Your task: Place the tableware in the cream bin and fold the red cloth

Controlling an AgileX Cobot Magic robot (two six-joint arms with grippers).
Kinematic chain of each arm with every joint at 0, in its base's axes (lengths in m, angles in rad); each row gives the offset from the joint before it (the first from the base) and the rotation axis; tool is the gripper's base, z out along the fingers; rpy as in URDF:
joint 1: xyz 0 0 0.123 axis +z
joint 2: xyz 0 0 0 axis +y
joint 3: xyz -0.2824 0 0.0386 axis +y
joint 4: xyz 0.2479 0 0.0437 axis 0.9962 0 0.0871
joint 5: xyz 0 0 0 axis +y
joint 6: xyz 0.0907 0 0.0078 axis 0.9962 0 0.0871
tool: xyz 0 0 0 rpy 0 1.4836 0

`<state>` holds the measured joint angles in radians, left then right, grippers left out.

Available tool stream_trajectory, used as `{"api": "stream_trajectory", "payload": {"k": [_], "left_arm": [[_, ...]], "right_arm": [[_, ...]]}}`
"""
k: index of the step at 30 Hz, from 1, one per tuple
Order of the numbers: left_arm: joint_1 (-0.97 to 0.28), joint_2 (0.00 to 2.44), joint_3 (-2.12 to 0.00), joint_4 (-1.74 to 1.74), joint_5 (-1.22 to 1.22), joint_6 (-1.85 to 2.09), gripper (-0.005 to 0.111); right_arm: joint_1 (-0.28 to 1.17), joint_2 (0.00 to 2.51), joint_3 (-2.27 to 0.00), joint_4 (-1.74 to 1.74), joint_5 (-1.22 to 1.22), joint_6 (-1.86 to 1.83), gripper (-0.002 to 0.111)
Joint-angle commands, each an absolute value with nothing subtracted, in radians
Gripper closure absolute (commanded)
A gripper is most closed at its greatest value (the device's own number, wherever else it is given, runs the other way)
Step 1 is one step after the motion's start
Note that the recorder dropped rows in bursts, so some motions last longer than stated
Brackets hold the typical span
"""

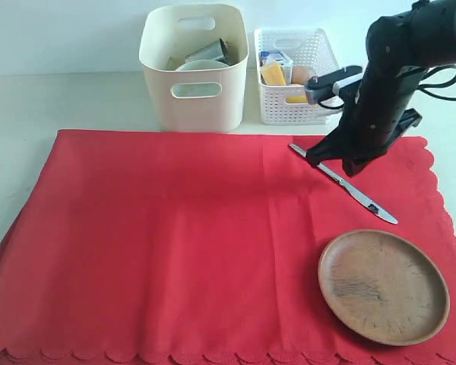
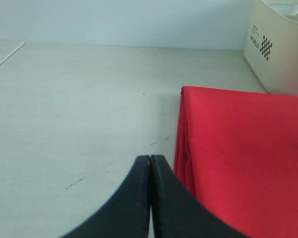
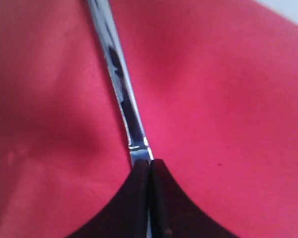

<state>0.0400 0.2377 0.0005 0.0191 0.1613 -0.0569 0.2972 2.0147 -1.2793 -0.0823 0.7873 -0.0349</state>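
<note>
Knife (image 1: 362,199): on red cloth (image 1: 175,243), long axis far-left to near-right. Right end effector (image 1: 318,161) closed, empty, just above it; cream bin (image 1: 194,114) lies far-left. Left end effector (image 2: 150,159) closed, empty.

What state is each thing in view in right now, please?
red cloth: spread out over the table.
metal table knife: lying on the cloth, not gripped.
right gripper: shut, empty, just above the knife.
left gripper: shut, empty.
wooden plate: empty, resting on the cloth.
cream bin: upright, holding tableware.
white basket: upright, holding food.
</note>
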Motion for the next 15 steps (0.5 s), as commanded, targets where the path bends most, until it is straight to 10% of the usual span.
{"api": "stream_trajectory", "payload": {"k": [1,9,15], "left_arm": [[0.039,0.246,0.000,0.014,0.155,-0.057,0.106],[0.039,0.246,0.000,0.014,0.155,-0.057,0.106],[0.039,0.246,0.000,0.014,0.155,-0.057,0.106]], "right_arm": [[0.309,2.039,-1.304,-0.033,0.748,-0.068,0.105],[0.326,2.039,-1.304,-0.042,0.648,-0.071,0.064],[0.324,2.081,-1.306,-0.072,0.637,-0.071,0.062]]}}
